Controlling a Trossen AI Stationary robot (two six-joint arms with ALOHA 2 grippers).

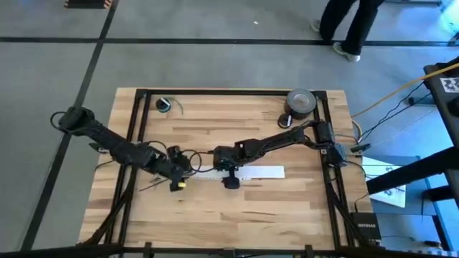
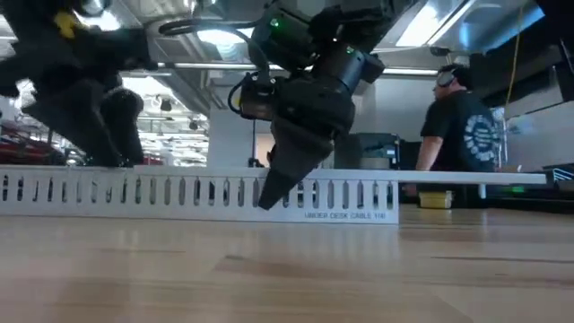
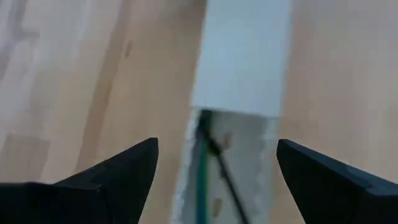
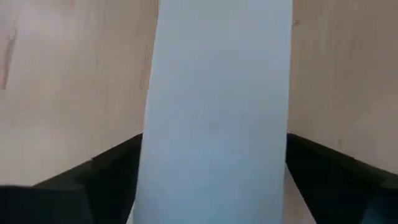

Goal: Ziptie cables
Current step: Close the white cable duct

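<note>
The left fingers (image 3: 214, 180) are spread apart, straddling the open end of the white slotted channel (image 3: 239, 56). Between them lie the cables (image 3: 202, 180) and the ziptie (image 3: 225, 171), running lengthwise along the channel, straight ahead of that arm. The right fingers (image 4: 214, 186) are also apart, flanking the channel's white cover (image 4: 217, 93) farther along the wooden surface (image 1: 287, 208). The left arm is nearer the bundle.

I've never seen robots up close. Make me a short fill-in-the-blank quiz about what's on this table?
1. The white slotted tray lies on a table made of ____.
2. The roll of tape sits near the table's far ____ corner.
3. In its wrist view, the left gripper is ____, over the tray's uncovered end.

Missing words: wood; right; open
</note>
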